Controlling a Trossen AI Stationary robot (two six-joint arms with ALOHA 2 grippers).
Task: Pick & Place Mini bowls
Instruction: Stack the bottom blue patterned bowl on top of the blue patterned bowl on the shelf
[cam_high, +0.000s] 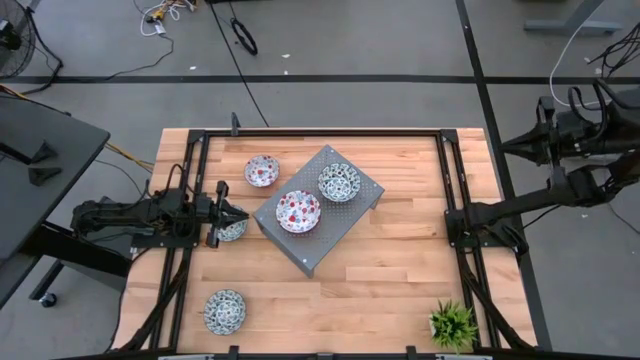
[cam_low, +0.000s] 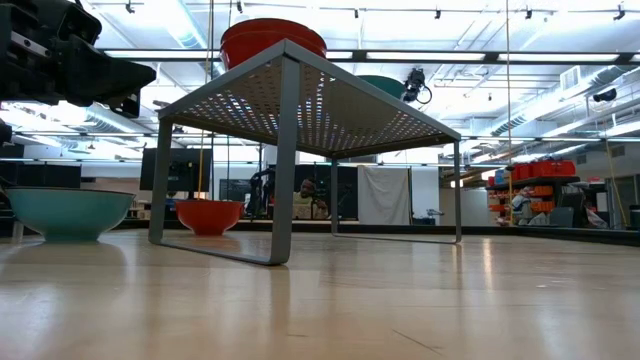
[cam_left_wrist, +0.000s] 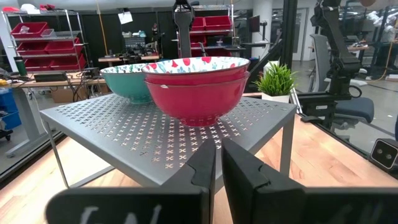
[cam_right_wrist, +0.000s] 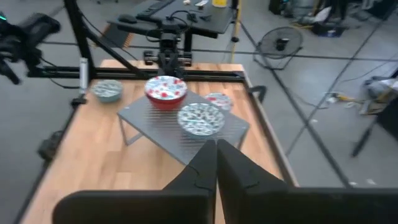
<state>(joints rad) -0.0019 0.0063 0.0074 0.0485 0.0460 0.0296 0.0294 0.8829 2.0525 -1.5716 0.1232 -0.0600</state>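
Bowls: two stacked red-patterned bowls (cam_high: 298, 210) and teal-patterned bowl (cam_high: 339, 182) on grey perforated stand (cam_high: 318, 246); left gripper (cam_high: 240, 215) beside stand, fingers nearly closed, empty; right gripper (cam_right_wrist: 216, 149) closed, empty.

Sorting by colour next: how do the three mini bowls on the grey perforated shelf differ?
The two red mini bowls have a red-patterned inside and red outer wall; the teal mini bowl has a teal-green pattern and teal outside. The red ones sit nearer the left gripper, the teal one farther from it. All stand upright on the grey perforated shelf, the red ones stacked, the teal one apart, and look alike in size.

Three mini bowls (cam_high: 298, 211) upright on rack, three on table.
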